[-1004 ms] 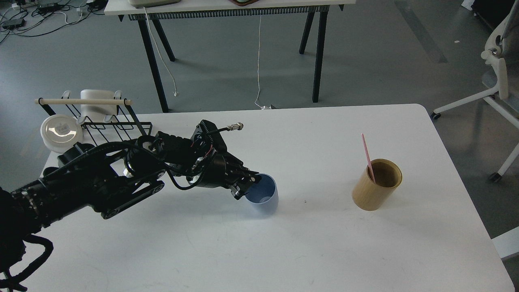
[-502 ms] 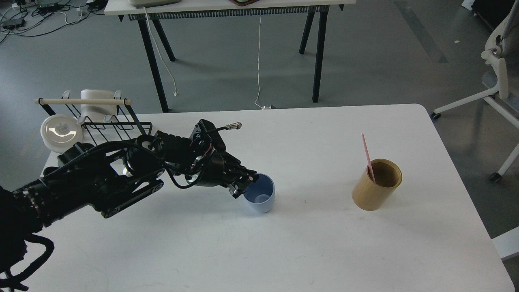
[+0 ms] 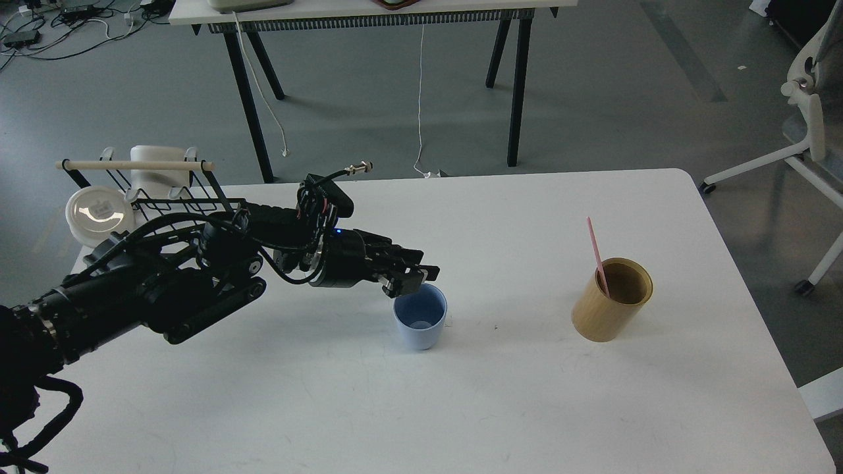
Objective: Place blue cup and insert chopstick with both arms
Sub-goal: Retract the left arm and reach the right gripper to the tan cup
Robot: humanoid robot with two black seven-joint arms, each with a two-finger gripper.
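Jaws of the left gripper [image 3: 411, 280] are parted, empty above the blue cup [image 3: 420, 320], which is set upright on the bench [image 3: 461, 395]; the chopstick [image 3: 597, 257] is left in the tan holder [image 3: 612, 299].

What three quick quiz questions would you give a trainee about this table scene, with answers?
1. True or false: the small pale blue handleless cup stands upright on the white table.
2. Where is the thin pink chopstick? A) inside the blue cup B) leaning in the tan wooden cylindrical holder C) flat on the table
3. Fill in: the left gripper is just above the cup's ____ .

Key: 1 true. 2 B. 3 rim; whether the gripper touches it cannot be told, and the right gripper is out of view.
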